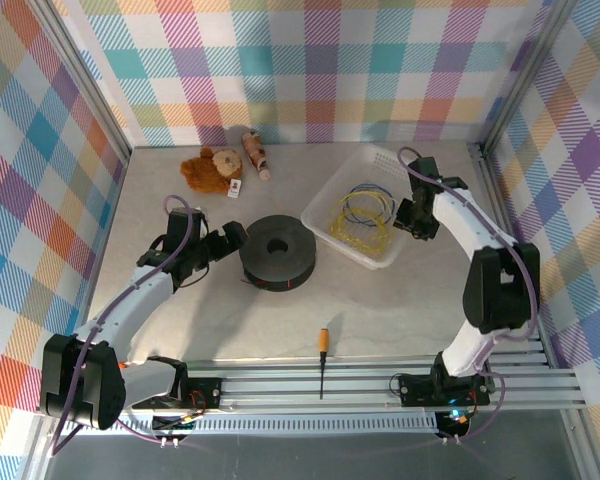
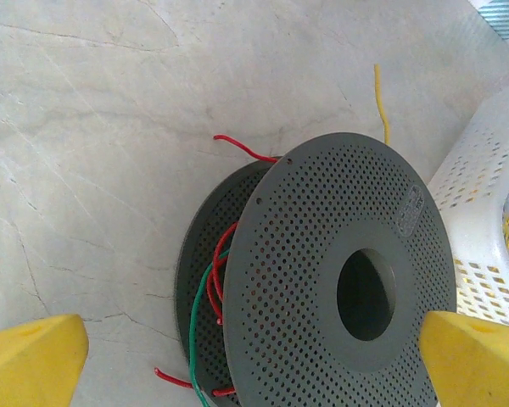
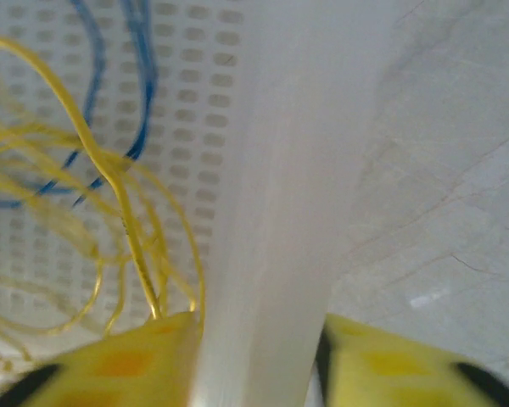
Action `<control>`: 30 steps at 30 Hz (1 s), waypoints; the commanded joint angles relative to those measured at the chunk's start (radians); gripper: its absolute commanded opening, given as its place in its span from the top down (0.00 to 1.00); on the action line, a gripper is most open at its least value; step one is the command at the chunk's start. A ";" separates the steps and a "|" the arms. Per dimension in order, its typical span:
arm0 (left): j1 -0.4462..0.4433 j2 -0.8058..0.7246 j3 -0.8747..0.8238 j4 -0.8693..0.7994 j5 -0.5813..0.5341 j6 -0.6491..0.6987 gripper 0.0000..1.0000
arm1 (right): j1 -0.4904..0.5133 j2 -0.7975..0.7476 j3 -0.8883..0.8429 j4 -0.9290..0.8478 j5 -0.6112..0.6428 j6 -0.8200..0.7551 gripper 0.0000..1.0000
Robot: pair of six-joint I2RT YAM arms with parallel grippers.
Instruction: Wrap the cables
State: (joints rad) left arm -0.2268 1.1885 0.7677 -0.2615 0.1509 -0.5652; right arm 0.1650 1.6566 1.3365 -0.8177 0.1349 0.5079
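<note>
The cables (image 1: 360, 215) are thin yellow wires lying in loose loops inside a white perforated basket (image 1: 332, 190), together with a blue loop (image 1: 368, 205). In the right wrist view the yellow cables (image 3: 110, 182) curl over the basket floor beside the basket's white wall (image 3: 280, 212). My right gripper (image 1: 410, 218) (image 3: 259, 360) stands open astride that wall, one finger above the basket's inside and the other outside it, holding nothing. My left gripper (image 1: 228, 240) (image 2: 254, 360) is wide open next to a dark perforated spool (image 1: 277, 252) (image 2: 339, 280) with red and green wire on it.
A teddy bear (image 1: 212, 170) and a small toy (image 1: 254, 153) lie at the back. A screwdriver with an orange handle (image 1: 323, 358) rests near the front rail. A loose yellow wire end (image 2: 380, 102) lies on the table beyond the spool. Checked walls enclose the table.
</note>
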 commanded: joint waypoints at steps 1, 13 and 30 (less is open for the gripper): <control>-0.006 -0.005 0.025 -0.008 0.024 0.001 0.00 | 0.007 -0.087 0.012 0.011 -0.038 -0.131 0.41; -0.008 -0.001 0.030 -0.044 0.033 0.007 0.00 | -0.006 0.062 0.244 0.018 -0.179 -0.351 0.39; -0.009 -0.010 0.039 -0.076 0.024 0.009 0.00 | -0.033 0.384 0.543 -0.109 -0.462 -0.496 0.65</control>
State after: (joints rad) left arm -0.2268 1.1912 0.7708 -0.3149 0.1677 -0.5644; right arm 0.1284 1.9961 1.8282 -0.8574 -0.2745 0.0566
